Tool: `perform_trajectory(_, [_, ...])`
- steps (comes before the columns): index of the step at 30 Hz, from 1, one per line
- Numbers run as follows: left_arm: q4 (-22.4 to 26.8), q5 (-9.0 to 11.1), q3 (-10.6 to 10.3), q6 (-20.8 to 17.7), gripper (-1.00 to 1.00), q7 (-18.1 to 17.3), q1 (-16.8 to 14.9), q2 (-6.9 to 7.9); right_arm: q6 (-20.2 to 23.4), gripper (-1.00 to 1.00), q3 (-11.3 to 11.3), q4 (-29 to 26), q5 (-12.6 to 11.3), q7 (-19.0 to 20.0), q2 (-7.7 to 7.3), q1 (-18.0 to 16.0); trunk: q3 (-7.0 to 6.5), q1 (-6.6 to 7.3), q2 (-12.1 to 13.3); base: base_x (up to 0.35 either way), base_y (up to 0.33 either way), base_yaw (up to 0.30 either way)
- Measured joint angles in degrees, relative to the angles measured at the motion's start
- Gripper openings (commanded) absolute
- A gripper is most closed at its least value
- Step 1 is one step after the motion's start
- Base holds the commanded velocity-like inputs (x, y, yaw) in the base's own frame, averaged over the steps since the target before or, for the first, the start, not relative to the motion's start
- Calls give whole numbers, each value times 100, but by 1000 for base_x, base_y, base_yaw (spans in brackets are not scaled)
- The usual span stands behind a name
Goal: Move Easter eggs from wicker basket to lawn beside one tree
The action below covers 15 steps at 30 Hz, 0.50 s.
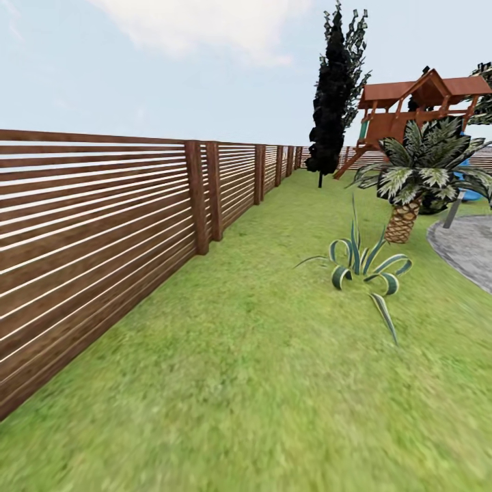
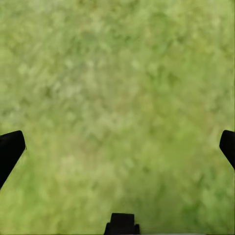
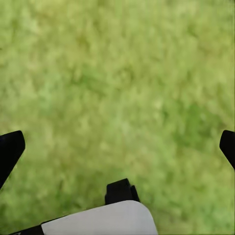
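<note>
Blurry green lawn (image 1: 260, 383) low in frame, one fence (image 1: 102, 225) at left, left gripper (image 2: 117, 147) and right gripper (image 3: 117, 147) spread wide over grass.

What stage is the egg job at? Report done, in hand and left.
Done: nothing that shows. In hand: nothing; the left gripper and right gripper are open over bare lawn. The head view has a fence, a cypress and a palm. Left: basket, eggs, tree.
</note>
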<state>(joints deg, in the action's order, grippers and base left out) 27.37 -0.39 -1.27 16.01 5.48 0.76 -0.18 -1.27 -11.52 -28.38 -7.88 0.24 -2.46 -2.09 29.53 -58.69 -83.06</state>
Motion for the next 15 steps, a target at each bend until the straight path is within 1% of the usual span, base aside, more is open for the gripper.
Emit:
perform_trajectory(8, [0,0,0,2,100,0,-2,0,0,100,-1,11,4,0,-8,0,0,0,0,316,170,0])
perform_trajectory(15, [-1,-3,0,3,100,-2,0,0,0,100,-2,1,4,0,0,0,0,0,0,335,24,0])
